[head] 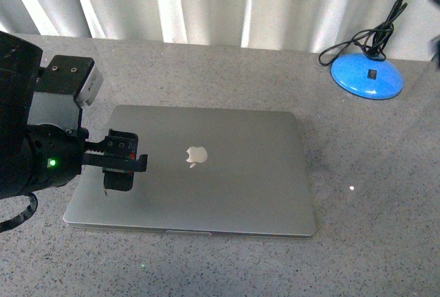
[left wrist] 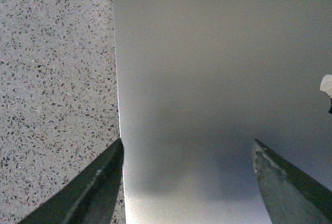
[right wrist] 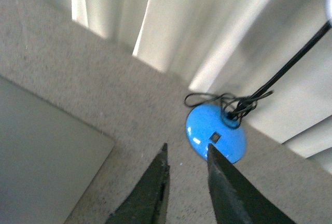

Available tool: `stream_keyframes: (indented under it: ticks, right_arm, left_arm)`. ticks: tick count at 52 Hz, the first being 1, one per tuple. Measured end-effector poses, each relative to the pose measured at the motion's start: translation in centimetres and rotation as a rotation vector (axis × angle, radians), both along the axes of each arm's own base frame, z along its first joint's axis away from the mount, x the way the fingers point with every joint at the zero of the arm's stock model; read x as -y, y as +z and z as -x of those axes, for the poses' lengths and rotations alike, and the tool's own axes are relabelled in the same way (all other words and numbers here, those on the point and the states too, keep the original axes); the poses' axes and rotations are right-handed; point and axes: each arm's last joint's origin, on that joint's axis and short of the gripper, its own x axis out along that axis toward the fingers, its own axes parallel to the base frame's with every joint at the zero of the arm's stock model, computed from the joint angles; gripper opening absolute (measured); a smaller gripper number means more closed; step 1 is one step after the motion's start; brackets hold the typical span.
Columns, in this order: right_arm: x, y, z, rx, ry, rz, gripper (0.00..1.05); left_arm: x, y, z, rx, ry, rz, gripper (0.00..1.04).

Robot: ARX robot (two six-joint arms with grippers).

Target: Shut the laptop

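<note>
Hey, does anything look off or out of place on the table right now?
Nothing stands out. The laptop lies shut and flat on the table, its lid marked with an Apple logo, with the open left gripper over its left side. The lamp base sits upright, with its cord loosely looped on it.

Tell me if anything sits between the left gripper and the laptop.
Nothing visible does. The open left gripper hangs over the bare lid of the laptop, already shut flat; the blue lamp stands well off.
</note>
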Motion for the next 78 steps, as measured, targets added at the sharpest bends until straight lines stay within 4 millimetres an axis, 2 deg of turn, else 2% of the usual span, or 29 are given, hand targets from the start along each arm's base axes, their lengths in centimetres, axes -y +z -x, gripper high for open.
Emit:
stream_keyframes:
  ticks: [4, 9, 13, 16, 23, 27, 39, 44, 49, 54, 58, 61, 64, 67, 71, 78]
  right_arm:
    - [0.1, 0.9, 0.4, 0.034, -0.003, -0.015, 0.36]
    - [0.1, 1.0, 0.4, 0.034, -0.002, -0.021, 0.48]
    - [0.1, 0.6, 0.3, 0.016, -0.002, -0.019, 0.63]
    - [0.1, 0.5, 0.4, 0.013, -0.002, -0.018, 0.69]
    - [0.1, 0.5, 0.4, 0.013, -0.002, -0.019, 0.89]
    - [0.1, 0.5, 0.4, 0.013, -0.003, -0.021, 0.97]
    - [0.1, 0.5, 0.4, 0.013, -0.004, -0.021, 0.95]
    - [0.4, 0.0, 0.6, 0.121, -0.154, -0.096, 0.85]
    - [1.3, -0.6, 2.0, 0.231, -0.249, -0.236, 0.71]
    - [2.2, -0.7, 3.4, 0.271, -0.267, -0.307, 0.55]
    - [2.9, -1.2, 5.0, 0.273, -0.270, -0.335, 0.37]
    - [3.3, -1.5, 5.9, 0.271, -0.269, -0.346, 0.25]
    - [3.7, -1.8, 6.6, 0.263, -0.282, -0.348, 0.13]
    - [4.2, -2.2, 7.6, 0.262, -0.290, -0.351, 0.01]
    - [4.4, -2.1, 8.6, 0.276, -0.272, -0.365, 0.01]
    - [5.6, -3.0, 10.1, 0.280, -0.281, -0.368, 0.01]
  left_arm:
    - [0.0, 0.0, 0.0, 0.000, 0.001, 0.000, 0.87]
    - [0.0, 0.0, 0.0, 0.000, 0.000, 0.000, 0.99]
    - [0.0, 0.0, 0.0, -0.001, -0.001, 0.001, 0.97]
    - [0.0, -0.1, 0.1, 0.007, 0.002, -0.006, 0.97]
    - [-0.7, -1.0, 0.9, 0.159, 0.071, -0.042, 0.79]
    - [-1.4, -1.3, 2.2, 0.232, 0.098, -0.042, 0.68]
    - [-2.8, 1.0, 4.1, 0.449, 0.140, 0.009, 0.34]
    - [-2.8, 1.2, 4.3, 0.468, 0.139, 0.016, 0.19]
    - [-2.9, 1.2, 4.3, 0.466, 0.136, 0.018, 0.05]
    - [-2.9, 1.1, 4.4, 0.464, 0.139, 0.017, 0.04]
    - [-2.9, 1.1, 4.5, 0.460, 0.135, 0.017, 0.04]
    - [-4.5, 2.7, 6.9, 0.460, 0.094, 0.049, 0.04]
    - [-6.6, 6.1, 10.4, 0.585, 0.145, 0.060, 0.04]
    - [-7.5, 8.2, 11.7, 0.697, 0.158, 0.069, 0.04]
    - [-7.6, 10.0, 12.6, 0.774, 0.150, 0.075, 0.04]
    - [-7.7, 11.0, 13.7, 0.790, 0.151, 0.076, 0.04]
